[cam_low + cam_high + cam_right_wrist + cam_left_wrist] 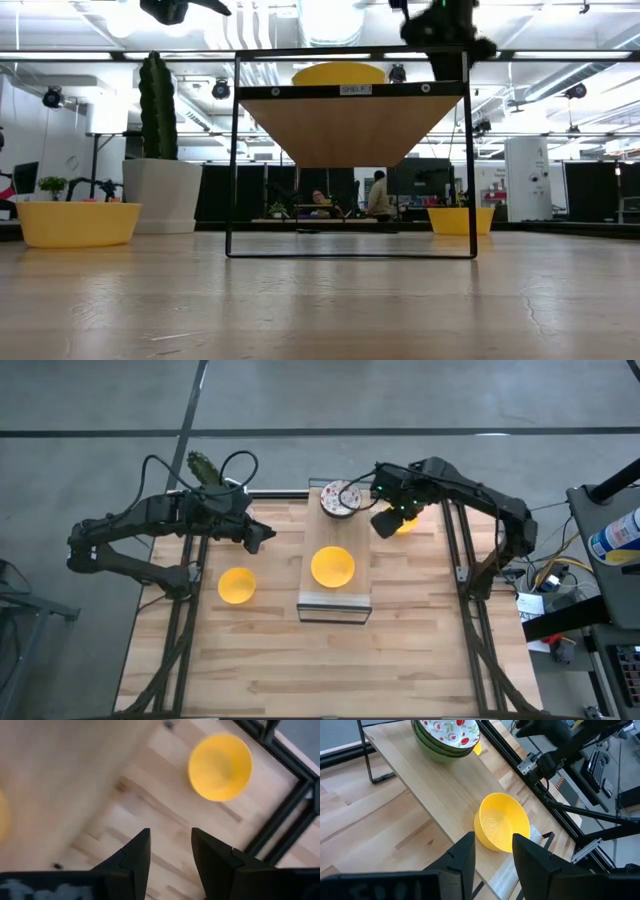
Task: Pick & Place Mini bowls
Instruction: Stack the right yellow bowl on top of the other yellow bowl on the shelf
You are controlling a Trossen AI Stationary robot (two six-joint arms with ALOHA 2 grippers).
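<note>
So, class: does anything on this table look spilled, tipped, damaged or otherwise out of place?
Nothing stands out. The yellow bowl on the shelf, the two yellow bowls on the table and the stacked patterned bowls all sit upright, with no spill or damage visible.

One small white label (356, 90) can be made out in the low view. It sits at the middle of the top black front bar of the wooden shelf (350, 125), just under the yellow mini bowl (338, 74) that stands on the shelf top. It appears to read "SHELF", followed by a character too small to tell. No other text, brand, number or sign can be read in any view.
</note>
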